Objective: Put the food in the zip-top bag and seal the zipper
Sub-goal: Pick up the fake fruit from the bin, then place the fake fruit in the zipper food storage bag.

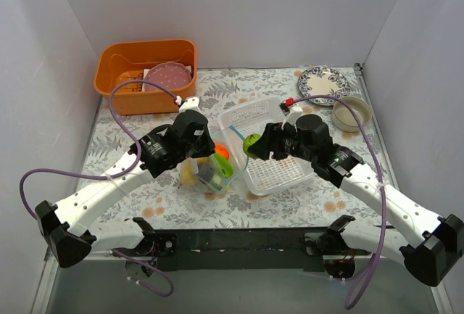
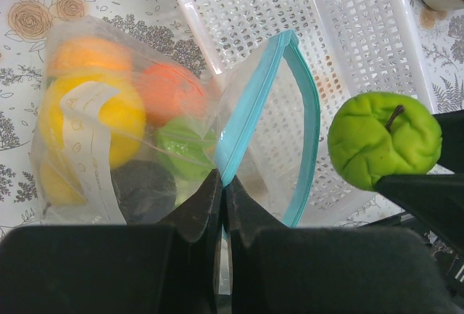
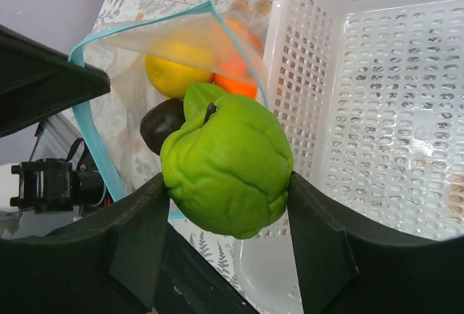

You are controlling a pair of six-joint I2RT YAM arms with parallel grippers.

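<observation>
The clear zip-top bag point(image 2: 80, 53) lies beside the white basket, its mouth gaping toward the right arm. My left gripper point(image 2: 223, 183) is shut on the near lip of the teal-blue zipper point(image 2: 250, 111), holding it up. Inside the bag sit a yellow piece point(image 2: 94, 114), an orange one point(image 2: 170, 93), a green one point(image 2: 185, 147) and a dark brown ball point(image 2: 145, 187). My right gripper point(image 3: 228, 183) is shut on a wrinkled green fruit point(image 3: 228, 165) with a short stem, held just in front of the bag's mouth point(image 3: 90, 133). From above, the fruit point(image 1: 251, 141) hangs at the bag's right edge.
A white mesh basket point(image 1: 279, 172) stands under the right gripper, touching the bag. At the back left is an orange tub point(image 1: 145, 75) holding a pink plate point(image 1: 170, 77). A patterned plate point(image 1: 322, 82) and a beige bowl point(image 1: 351, 113) sit at the back right.
</observation>
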